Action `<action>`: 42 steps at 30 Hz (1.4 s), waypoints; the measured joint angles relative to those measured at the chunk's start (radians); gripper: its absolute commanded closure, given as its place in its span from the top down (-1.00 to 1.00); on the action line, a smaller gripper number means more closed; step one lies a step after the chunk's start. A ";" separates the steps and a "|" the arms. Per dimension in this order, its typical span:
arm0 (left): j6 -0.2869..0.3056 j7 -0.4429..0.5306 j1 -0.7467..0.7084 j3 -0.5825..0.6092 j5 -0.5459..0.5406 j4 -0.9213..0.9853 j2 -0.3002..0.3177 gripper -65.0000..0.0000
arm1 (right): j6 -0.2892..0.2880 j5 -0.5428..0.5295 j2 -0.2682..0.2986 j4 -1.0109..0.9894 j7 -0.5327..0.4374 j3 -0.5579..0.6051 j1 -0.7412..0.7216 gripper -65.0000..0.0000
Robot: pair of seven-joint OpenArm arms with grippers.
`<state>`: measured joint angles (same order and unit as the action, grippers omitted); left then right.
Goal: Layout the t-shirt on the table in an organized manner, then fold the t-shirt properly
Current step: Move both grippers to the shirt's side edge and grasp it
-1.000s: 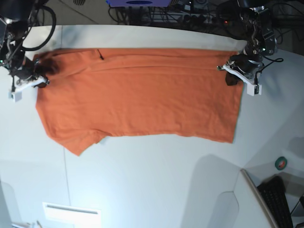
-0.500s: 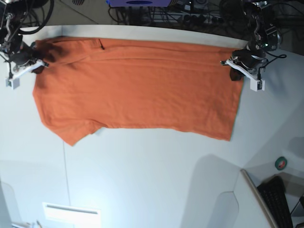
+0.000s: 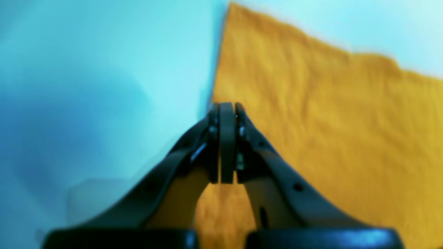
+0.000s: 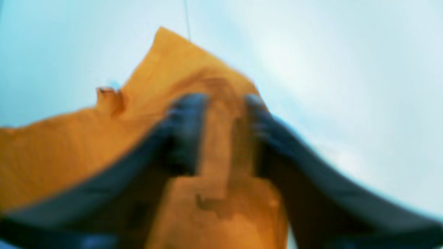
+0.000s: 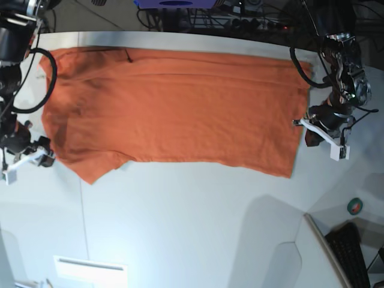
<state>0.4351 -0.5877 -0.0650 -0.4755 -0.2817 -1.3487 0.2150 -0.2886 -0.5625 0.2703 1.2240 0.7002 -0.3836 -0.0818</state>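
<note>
left wrist view: i saw my left gripper (image 3: 226,114) with its fingers pressed flat together and no cloth between them. the orange t-shirt (image 3: 328,131) lay spread on the white table (image 3: 104,86), its straight edge running away just beside the fingertips; whether the tips touched the cloth i could not tell.

right wrist view: the picture was blurred. my right gripper (image 4: 221,114) stood with its fingers (image 4: 187,131) spread apart, a raised ridge of the t-shirt (image 4: 69,152) lying between them. a sleeve corner pointed toward the thin dark seam line (image 4: 187,17) on the table (image 4: 328,86).

base view: the t-shirt (image 5: 174,108) lay flat across the far half of the table (image 5: 192,228), sleeve end at picture left and hem at picture right, a dark fold mark near the far edge. the right gripper (image 5: 27,157) sat at the sleeve's edge, the left gripper (image 5: 324,129) just off the hem. a green tape roll (image 5: 356,206) lay on the table at picture right.
</note>
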 measured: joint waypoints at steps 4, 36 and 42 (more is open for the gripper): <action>0.002 -0.005 0.059 0.005 0.010 0.100 0.027 -0.36 | 0.000 0.003 0.047 -0.180 -0.053 0.075 -0.095 0.44; -0.137 0.293 0.556 0.472 0.000 0.867 0.089 0.43 | -0.002 0.002 0.057 -0.493 -0.200 0.227 -0.188 -1.00; -0.139 0.293 0.561 0.475 0.000 0.876 0.093 0.41 | -0.002 0.002 0.057 -0.493 -0.200 0.227 -0.188 -1.00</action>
<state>0.2958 -0.2943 0.4961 -0.0002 -0.2817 -0.4728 0.3077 -0.2909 -0.5610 0.3275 0.7307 0.5003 -0.1570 -0.2703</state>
